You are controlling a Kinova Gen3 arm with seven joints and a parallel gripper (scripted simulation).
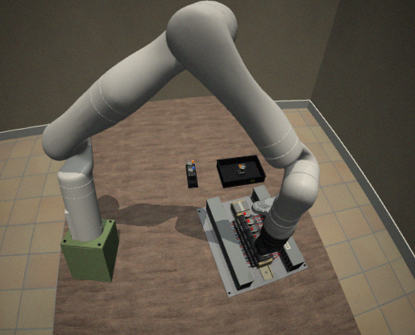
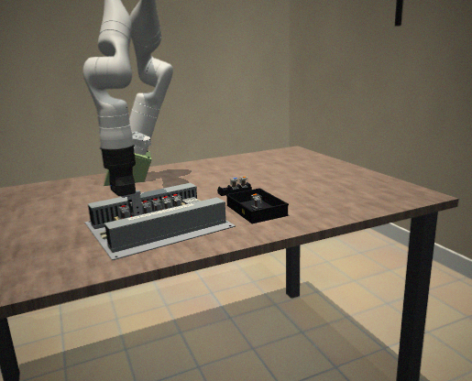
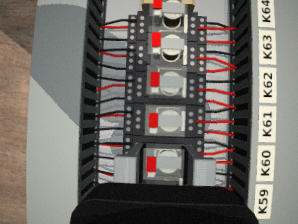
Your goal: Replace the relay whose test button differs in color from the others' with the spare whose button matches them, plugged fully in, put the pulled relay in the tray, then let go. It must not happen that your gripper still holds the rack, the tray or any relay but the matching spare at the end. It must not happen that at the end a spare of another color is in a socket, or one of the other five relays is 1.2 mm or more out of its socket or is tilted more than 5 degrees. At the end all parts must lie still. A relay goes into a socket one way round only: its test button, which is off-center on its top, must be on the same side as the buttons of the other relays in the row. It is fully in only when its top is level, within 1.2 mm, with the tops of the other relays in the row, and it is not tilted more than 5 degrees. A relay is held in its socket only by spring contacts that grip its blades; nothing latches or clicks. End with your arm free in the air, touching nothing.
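Observation:
My gripper [image 3: 162, 158] [image 2: 136, 204] points down over the relay row and is shut on a red-button relay [image 3: 172, 161], at about the K60 label. That relay's button is on the left in the wrist view, like the buttons of the relays above it, such as this neighbour [image 3: 171, 120]. Whether its top is exactly level with theirs cannot be told. Another red-button relay [image 2: 124, 211] stands beyond the gripper, hidden in the wrist view. A relay with an orange button [image 1: 242, 167] [image 2: 257, 200] is in the black tray [image 1: 245, 184] [image 2: 271, 213].
A black holder [image 1: 192, 184] [image 2: 223, 190] beside the tray carries a blue-button relay [image 1: 192, 172] [image 2: 234, 183] and an orange-button relay [image 2: 244, 181]. Tall grey wire ducts [image 1: 230, 250] [image 2: 165, 224] flank the row on both sides. Red and black wires run close to the fingers.

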